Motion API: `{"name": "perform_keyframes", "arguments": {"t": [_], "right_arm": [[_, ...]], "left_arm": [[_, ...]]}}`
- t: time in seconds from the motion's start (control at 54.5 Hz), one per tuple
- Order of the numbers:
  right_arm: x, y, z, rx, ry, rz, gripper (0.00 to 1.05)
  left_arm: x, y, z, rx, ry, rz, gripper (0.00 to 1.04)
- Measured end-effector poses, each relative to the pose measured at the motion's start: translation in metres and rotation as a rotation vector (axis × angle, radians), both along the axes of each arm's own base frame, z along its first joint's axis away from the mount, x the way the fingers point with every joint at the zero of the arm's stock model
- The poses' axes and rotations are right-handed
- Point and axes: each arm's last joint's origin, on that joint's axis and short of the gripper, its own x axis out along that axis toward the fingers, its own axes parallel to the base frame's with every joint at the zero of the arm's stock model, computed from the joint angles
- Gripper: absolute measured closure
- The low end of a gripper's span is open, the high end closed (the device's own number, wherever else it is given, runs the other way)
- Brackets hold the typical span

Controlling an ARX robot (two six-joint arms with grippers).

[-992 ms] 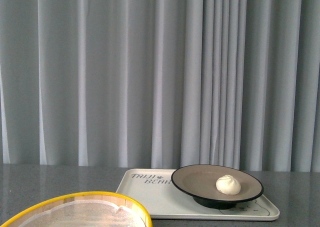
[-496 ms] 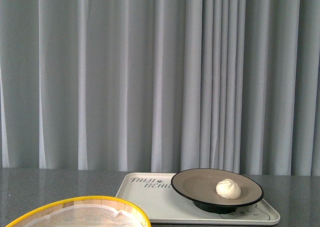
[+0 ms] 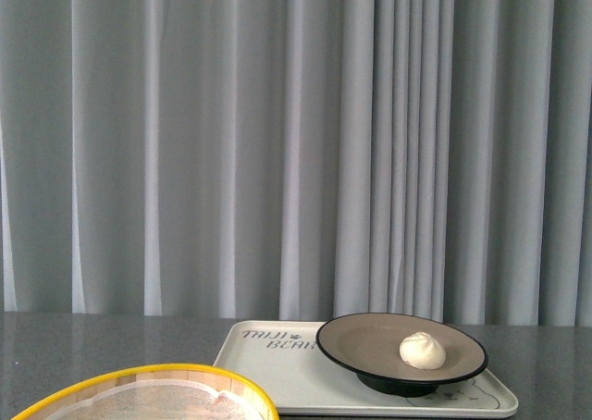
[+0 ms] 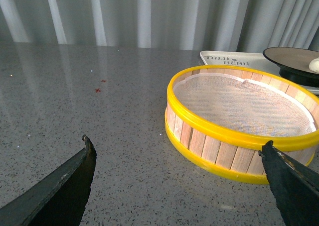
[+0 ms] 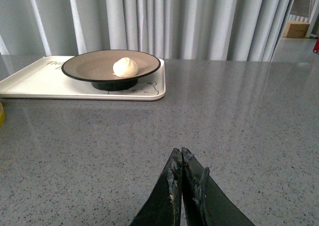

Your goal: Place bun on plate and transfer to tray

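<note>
The cream-white bun (image 3: 423, 350) (image 5: 125, 66) rests inside the beige, black-rimmed plate (image 3: 361, 341) (image 5: 89, 65), toward its right side. The plate stands on the cream tray (image 3: 277, 364) (image 5: 35, 81) with dark lettering. In the left wrist view the plate (image 4: 289, 59), a sliver of the bun (image 4: 314, 64) and the tray (image 4: 224, 59) show at the far edge. My left gripper (image 4: 177, 146) is open over bare countertop, near the steamer, with nothing between its fingers. My right gripper (image 5: 180, 152) is shut and empty, well back from the tray. Neither arm appears in the front view.
A yellow-rimmed bamboo steamer (image 3: 139, 397) (image 4: 239, 119) with a white cloth liner sits left of the tray on the grey speckled countertop (image 5: 239, 116). Grey curtains (image 3: 277, 142) hang behind the table.
The front view has shifted slightly, so the tray, plate and steamer sit a little lower in the picture. The bun, plate and tray keep their places relative to each other.
</note>
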Motion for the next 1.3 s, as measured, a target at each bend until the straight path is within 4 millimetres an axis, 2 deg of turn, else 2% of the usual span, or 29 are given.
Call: {"name": "perform_keyframes", "arguments": {"t": [0.441,0.551,0.753,1.084,1.304], "right_arm": [[-0.007,0.000,-0.001,0.000,0.000,0.000,1.03],[-0.017,0.000,-0.004,0.000,0.011,0.003,1.03],[-0.018,0.000,-0.003,0.000,0.005,0.003,1.02],[-0.018,0.000,-0.003,0.000,0.005,0.002,0.42],[-0.018,0.000,-0.003,0.001,0.005,0.003,0.07]], "left_arm": [[0.000,0.000,0.000,0.000,0.000,0.000,0.07],[0.000,0.000,0.000,0.000,0.000,0.000,0.07],[0.000,0.000,0.000,0.000,0.000,0.000,0.07],[0.000,0.000,0.000,0.000,0.000,0.000,0.07],[0.000,0.000,0.000,0.000,0.000,0.000,0.07]]}}
